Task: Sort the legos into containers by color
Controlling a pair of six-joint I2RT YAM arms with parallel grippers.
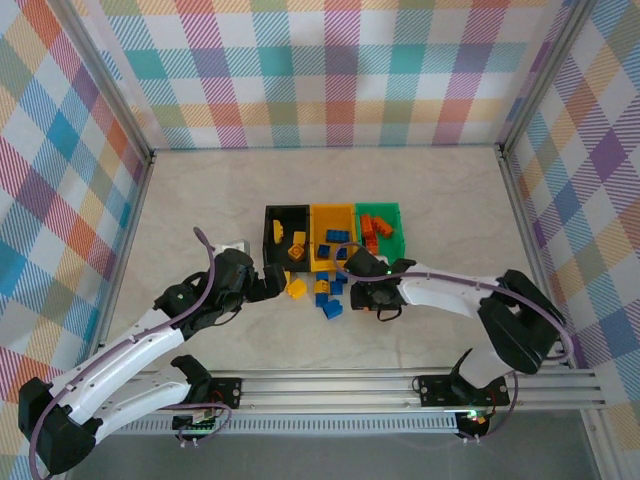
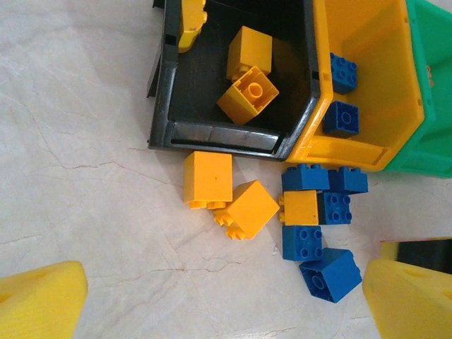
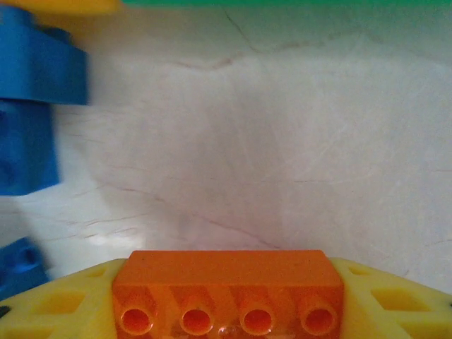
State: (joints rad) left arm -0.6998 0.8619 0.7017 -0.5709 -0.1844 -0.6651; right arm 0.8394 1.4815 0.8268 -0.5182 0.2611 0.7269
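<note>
Three containers stand side by side: a black bin (image 1: 268, 232) with yellow legos, a yellow bin (image 1: 333, 209) with blue legos, and a green bin (image 1: 380, 207) with orange legos. Loose yellow legos (image 2: 207, 178) and blue legos (image 2: 330, 274) lie on the table in front of the bins. My left gripper (image 2: 226, 304) hovers open over bare table just short of the two yellow legos, with nothing between its fingers. My right gripper (image 3: 227, 314) is shut on a long orange lego (image 3: 227, 282), low over the table in front of the green bin (image 3: 282, 3).
Blue legos (image 3: 28, 141) lie just left of my right gripper. The black bin's near wall (image 2: 212, 134) and the yellow bin's corner (image 2: 346, 152) stand just beyond the loose pile. Checked walls enclose the table on three sides. Open floor stretches left of the black bin.
</note>
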